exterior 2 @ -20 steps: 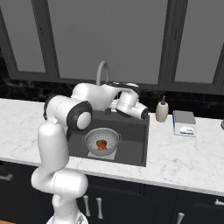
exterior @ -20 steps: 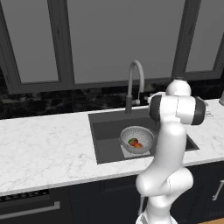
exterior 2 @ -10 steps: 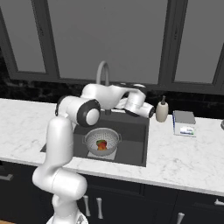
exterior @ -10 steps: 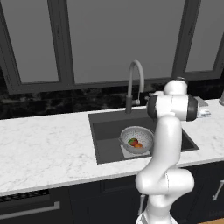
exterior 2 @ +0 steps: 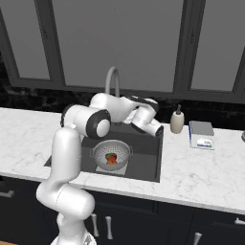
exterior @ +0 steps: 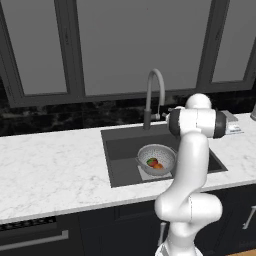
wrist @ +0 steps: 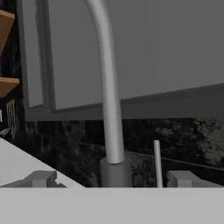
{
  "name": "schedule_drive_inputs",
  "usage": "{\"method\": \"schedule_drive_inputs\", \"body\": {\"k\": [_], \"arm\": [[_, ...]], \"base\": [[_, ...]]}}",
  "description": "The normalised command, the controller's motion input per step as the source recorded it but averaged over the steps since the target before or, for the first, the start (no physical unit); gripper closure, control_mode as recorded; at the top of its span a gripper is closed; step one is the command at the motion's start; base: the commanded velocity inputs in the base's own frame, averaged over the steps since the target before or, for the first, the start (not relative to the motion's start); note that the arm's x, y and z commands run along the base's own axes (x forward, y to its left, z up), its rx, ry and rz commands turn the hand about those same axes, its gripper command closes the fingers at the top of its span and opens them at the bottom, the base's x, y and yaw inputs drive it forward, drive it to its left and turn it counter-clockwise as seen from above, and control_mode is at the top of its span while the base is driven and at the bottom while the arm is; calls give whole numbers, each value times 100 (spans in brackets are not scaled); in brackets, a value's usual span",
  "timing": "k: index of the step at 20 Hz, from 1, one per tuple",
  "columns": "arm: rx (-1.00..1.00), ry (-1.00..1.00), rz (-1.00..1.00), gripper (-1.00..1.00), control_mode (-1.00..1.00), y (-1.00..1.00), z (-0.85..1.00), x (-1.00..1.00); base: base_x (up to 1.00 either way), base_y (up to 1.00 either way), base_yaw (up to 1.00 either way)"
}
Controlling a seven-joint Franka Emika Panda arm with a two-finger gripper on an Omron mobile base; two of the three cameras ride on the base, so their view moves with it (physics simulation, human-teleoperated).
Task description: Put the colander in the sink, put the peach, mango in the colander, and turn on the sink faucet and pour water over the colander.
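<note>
Facing the sink faucet point(wrist: 109, 109), the gripper point(wrist: 113, 178) stands with jaws spread wide, holding nothing, its fingertips point(wrist: 41, 178) either side of the tap's base.

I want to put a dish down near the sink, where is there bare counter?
Left of the sink the marble counter lies bare. To its right, the soap bottle and a small box crowd the back; the front strip is free.
</note>
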Motion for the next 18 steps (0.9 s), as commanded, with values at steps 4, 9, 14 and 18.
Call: {"method": "schedule_drive_inputs", "body": {"k": [4, 9, 14, 18], "arm": [[0, 0, 0, -100, -100, 3, 0, 25], [0, 0, 0, -100, -100, 0, 0, 25], [0, 0, 0, -100, -100, 0, -7, 26], [0, 0, 0, -100, -100, 0, -11, 26]], "base": [[0, 0, 0], [0, 0, 0], [0, 0, 0], [0, 0, 0]]}}
